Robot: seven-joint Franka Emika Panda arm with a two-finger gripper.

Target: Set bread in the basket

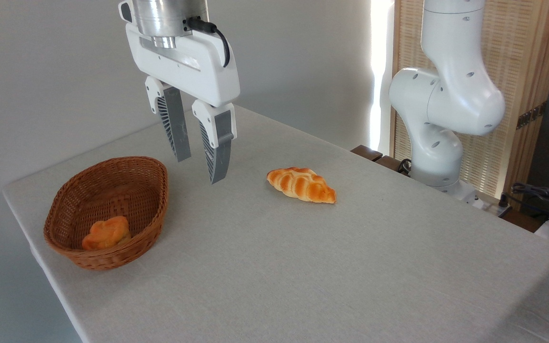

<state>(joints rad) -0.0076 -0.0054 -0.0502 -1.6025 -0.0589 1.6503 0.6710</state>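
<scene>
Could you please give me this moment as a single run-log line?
claw: open, empty, raised above table | bread: lying inside basket | braided loaf: on table, right of claw | placement: looks done

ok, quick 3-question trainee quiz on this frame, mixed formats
1. True or false: the bun lies inside the basket.
2. The end effector is: A) shut on the bun, B) open and empty above the table, C) shut on the loaf.
3. Fill in: the braided loaf lies on the ___, to the right of the basket.

Key: 1 true; 2 B; 3 table.
</scene>
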